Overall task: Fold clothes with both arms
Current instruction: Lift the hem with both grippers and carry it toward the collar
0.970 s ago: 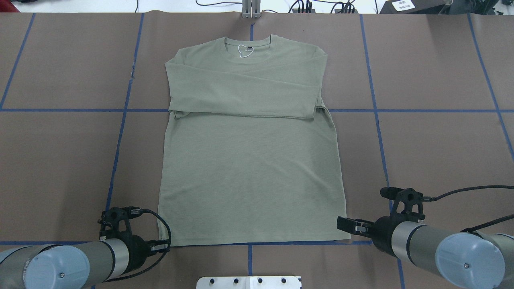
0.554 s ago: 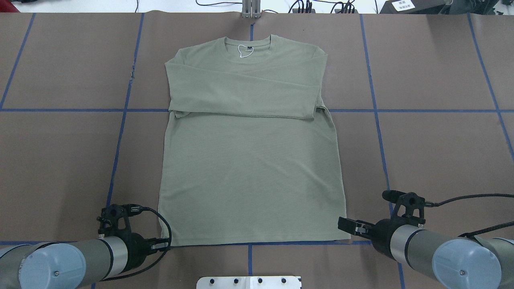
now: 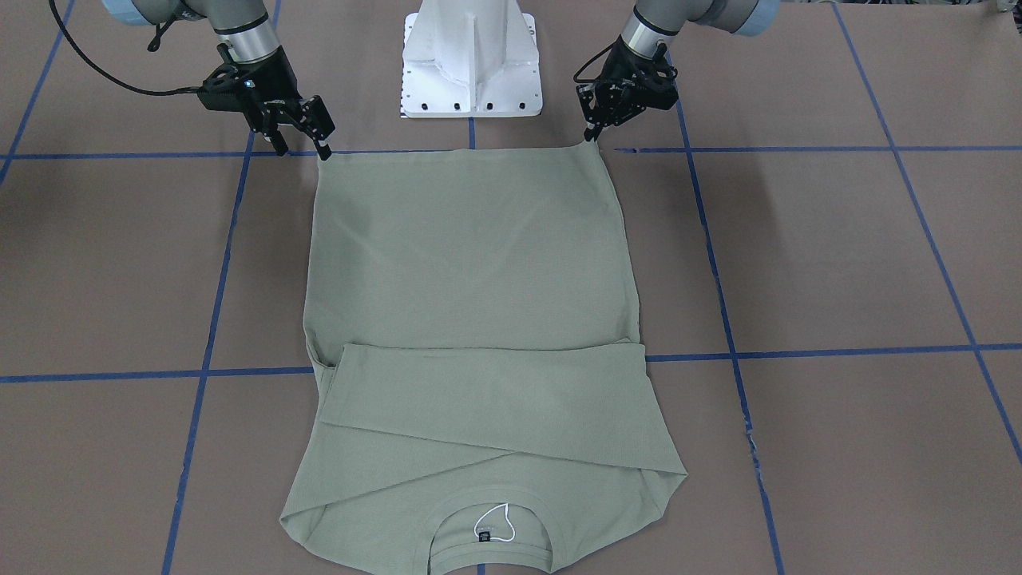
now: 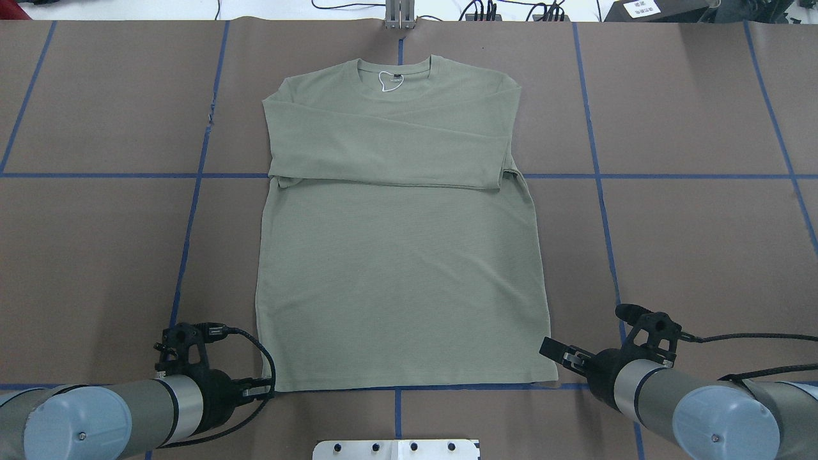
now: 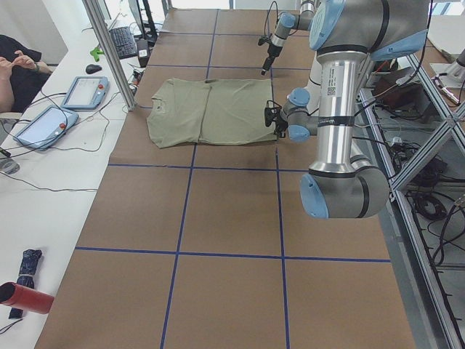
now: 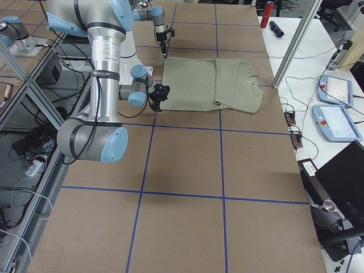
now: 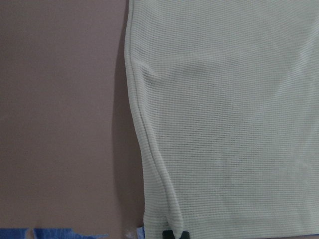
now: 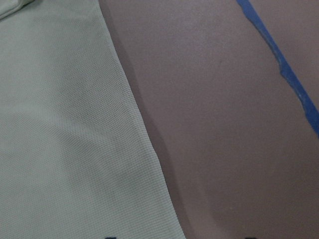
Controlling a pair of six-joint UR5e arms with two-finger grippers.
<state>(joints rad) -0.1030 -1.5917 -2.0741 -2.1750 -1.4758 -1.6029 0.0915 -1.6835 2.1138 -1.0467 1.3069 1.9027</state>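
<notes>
The sage-green shirt [image 4: 396,268] lies flat on the brown table, neck away from the robot, both sleeves folded across the chest. My left gripper [image 4: 265,388] is at the near-left hem corner. In the front view [image 3: 592,137] its tips are together on that corner, and the left wrist view shows the fabric [image 7: 224,124] puckered towards two dark tips at the bottom. My right gripper [image 4: 551,356] is at the near-right hem corner, open; its fingers [image 3: 323,150] stand apart. The right wrist view shows the shirt's side edge [image 8: 60,139] between the two tips.
The white pedestal [image 3: 471,64] stands between the arms at the table's near edge. Blue tape lines [image 4: 594,176] cross the brown cover. A metal post [image 4: 400,16] and cables sit at the far edge. Tablets [image 5: 83,91] lie on the side bench.
The right gripper has stayed almost in place at the shirt's right edge. The shirt's near-left edge has shifted slightly inward at the left gripper.
</notes>
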